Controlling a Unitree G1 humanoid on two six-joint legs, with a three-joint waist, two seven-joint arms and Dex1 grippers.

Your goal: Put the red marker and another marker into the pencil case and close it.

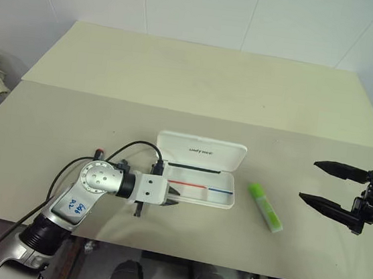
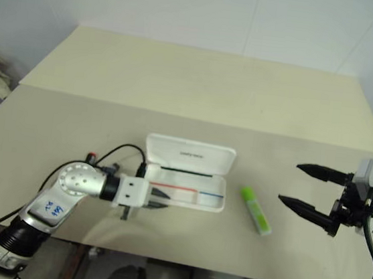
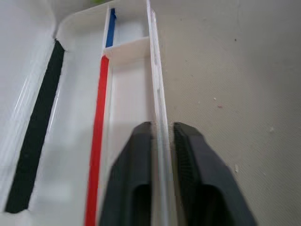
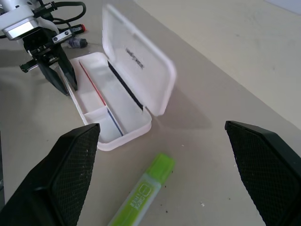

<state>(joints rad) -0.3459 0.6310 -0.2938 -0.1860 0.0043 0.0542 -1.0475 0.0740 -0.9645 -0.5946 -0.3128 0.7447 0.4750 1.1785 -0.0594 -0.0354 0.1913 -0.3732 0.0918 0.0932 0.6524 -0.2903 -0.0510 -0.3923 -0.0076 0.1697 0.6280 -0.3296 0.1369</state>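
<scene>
Centre frame, the left gripper (image 1: 172, 202) is pinching the front wall of the open white hard-shell pencil case (image 1: 223, 199); the chunky green marker (image 1: 265, 207) is lying between case and wide-spread right gripper (image 1: 322, 183).

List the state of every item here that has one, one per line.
pencil case: open, lid raised, no marker inside.
green marker: capped, lying flat on the table beside the case.
left hand: fingers straddling the case's front wall.
right hand: open, empty, above the table.
</scene>
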